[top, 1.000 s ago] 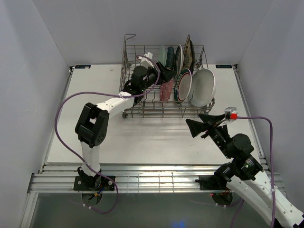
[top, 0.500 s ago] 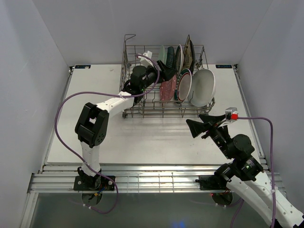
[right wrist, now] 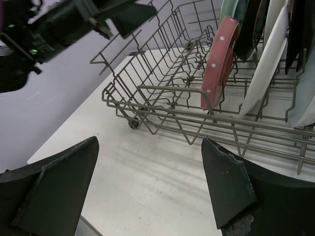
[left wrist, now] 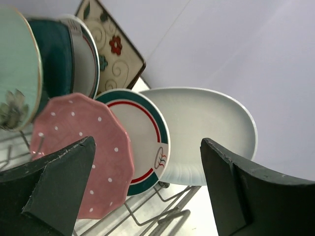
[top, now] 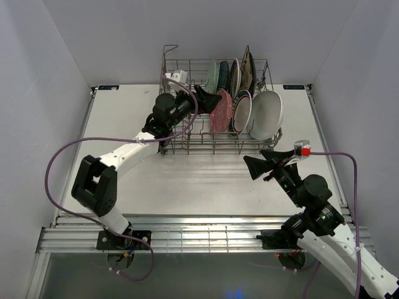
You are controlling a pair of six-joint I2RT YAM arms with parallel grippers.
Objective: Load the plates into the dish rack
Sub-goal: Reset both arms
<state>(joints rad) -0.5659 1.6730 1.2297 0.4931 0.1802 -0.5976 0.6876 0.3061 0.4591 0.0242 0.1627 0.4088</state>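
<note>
Jaws wide, empty, on left gripper [top: 211, 98] and right gripper [top: 262, 161]. Upright in wire rack [right wrist: 170, 89]: scalloped pink plate [left wrist: 86, 147], glossy white oval [left wrist: 206, 128], floral square [left wrist: 115, 54].

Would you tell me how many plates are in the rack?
7. Front row: pink dotted, red-rimmed round, white oval. Back row: mint green, teal square, another round, floral square. Others may be hidden.

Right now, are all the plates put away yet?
Looks nearly finished. The plates stand on edge in the dish rack. Left jaws and right jaws are open, holding nothing. No plate shows on the table, so probably nothing remains.
</note>
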